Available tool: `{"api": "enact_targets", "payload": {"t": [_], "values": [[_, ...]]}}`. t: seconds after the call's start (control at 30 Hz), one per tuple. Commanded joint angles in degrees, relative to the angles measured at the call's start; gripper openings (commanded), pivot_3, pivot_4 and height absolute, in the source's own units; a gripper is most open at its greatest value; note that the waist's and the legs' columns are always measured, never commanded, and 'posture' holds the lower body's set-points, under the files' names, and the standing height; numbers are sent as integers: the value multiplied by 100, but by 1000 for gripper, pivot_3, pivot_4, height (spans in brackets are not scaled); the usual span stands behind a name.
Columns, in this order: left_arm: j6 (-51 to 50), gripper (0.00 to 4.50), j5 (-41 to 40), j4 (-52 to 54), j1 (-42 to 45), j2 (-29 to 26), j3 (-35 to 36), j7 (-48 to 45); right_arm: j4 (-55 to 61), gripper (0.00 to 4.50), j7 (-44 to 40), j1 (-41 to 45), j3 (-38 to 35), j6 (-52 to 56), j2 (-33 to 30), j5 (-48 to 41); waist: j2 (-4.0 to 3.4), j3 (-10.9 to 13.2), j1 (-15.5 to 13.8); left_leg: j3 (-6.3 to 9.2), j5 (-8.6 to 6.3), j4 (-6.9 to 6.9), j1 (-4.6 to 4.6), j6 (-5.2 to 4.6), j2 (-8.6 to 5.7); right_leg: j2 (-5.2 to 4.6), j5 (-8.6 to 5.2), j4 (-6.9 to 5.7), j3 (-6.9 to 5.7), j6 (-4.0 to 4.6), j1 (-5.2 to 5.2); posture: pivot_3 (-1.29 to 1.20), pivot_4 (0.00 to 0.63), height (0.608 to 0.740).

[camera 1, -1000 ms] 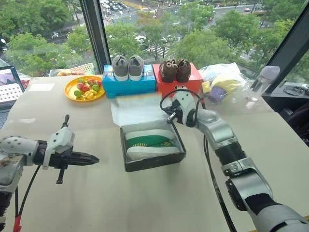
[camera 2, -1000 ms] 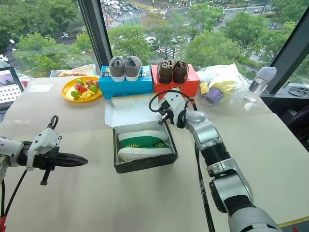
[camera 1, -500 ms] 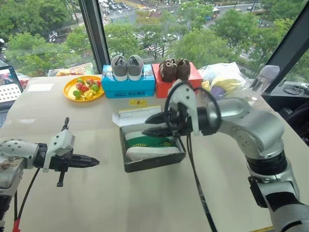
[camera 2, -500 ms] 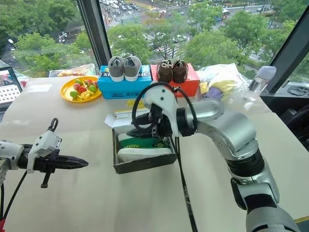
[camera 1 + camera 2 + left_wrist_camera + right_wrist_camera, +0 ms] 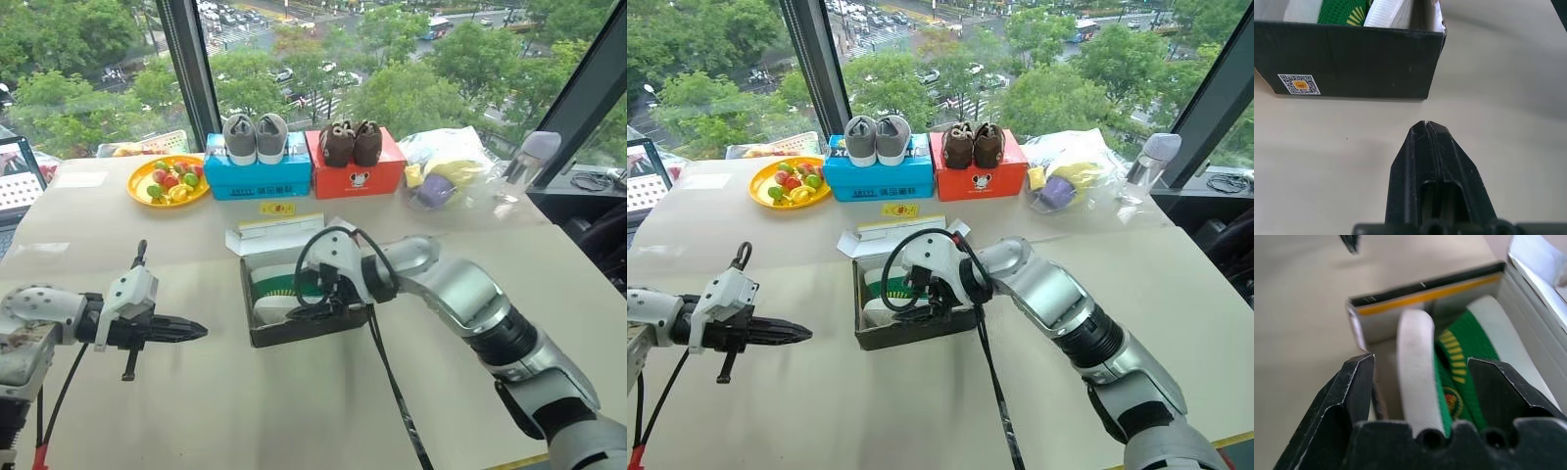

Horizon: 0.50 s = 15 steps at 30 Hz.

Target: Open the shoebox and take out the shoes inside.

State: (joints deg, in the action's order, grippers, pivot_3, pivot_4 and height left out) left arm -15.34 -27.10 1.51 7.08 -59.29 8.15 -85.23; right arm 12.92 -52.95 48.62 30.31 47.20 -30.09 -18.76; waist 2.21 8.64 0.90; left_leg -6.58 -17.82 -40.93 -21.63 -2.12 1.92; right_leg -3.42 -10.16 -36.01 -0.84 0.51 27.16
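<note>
Head views: shoebox (image 5: 306, 311) sits open mid-table, lid (image 5: 279, 234) flipped back behind it toward the window. Shoes (image 5: 890, 297) lie inside, green and white, long axis running across the box, left to right. My right gripper (image 5: 312, 305) is right over the box, fingers spread, pointing left and down into the front part of the interior. My left gripper (image 5: 192, 333) hangs well apart to the left of the box, fingers pressed together, holding nothing, pointing right at the box side. Right arm is clearly the nearer one, so the pick is its job, I judge.

Left wrist view: left gripper (image 5: 1426, 125) closed, tip near the dark box wall (image 5: 1352, 58) but not touching; shoe tops peek over the rim.

Right wrist view: right gripper (image 5: 1420, 364) open, one finger on each side of the white shoe edge (image 5: 1418, 377), the green shoe (image 5: 1459, 367) toward the far finger. The shoe's length runs along my pointing line, so the jaws straddle it across its width. Touching or not, can't tell. Next I'd guess go lower, then close.

Change from a second ago: the right gripper was up at the back of the box by the lid, lid standing blurred; now the lid lies flat behind and the gripper has come back and down into the box, jaws opened. Left gripper has stayed put.
</note>
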Motion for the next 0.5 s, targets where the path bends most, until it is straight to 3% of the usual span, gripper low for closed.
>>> {"api": "enact_targets", "payload": {"t": [0.03, 0.33, 0.37, 0.43, 0.5], "values": [[-23, 0, -59, 194, -52, -23, 118, 53, -412, 3609, -81, -76, 50, -408, 153, 273, 0, 0, -5, 0, 0, 0, 0, 0, 1, 0, 0, 0, -1, 0, 0, 0, 150, 731], [-10, 0, -40, 179, -28, -17, 89, 124, -1219, 3609, -325, -363, 272, -804, 282, 762, 3, -2, -23, 1, 0, -1, 3, 0, -1, -2, 0, 0, 0, 0, -6, 0, 150, 731], [-9, 0, -38, 175, -24, -13, 89, 134, -1255, 3215, -320, -361, 253, -806, 295, 790, 4, -3, -23, 1, 0, -1, 11, 0, -1, -2, 0, 1, 0, -1, -13, 0, 150, 731], [5, 0, -28, 160, -17, -7, 81, 146, -1317, 2889, -288, -339, 183, -805, 328, 851, 4, -3, -26, 1, -2, 0, 21, -3, -1, -2, 0, 2, 0, -1, -22, 0, 150, 731], [22, 0, -18, 141, -5, -1, 69, 156, -1313, 2144, -302, -306, 134, -811, 338, 891, 5, -3, -25, 2, -3, -1, 34, -5, 0, -2, -1, 2, 0, 0, -34, 0, 150, 731]]}}
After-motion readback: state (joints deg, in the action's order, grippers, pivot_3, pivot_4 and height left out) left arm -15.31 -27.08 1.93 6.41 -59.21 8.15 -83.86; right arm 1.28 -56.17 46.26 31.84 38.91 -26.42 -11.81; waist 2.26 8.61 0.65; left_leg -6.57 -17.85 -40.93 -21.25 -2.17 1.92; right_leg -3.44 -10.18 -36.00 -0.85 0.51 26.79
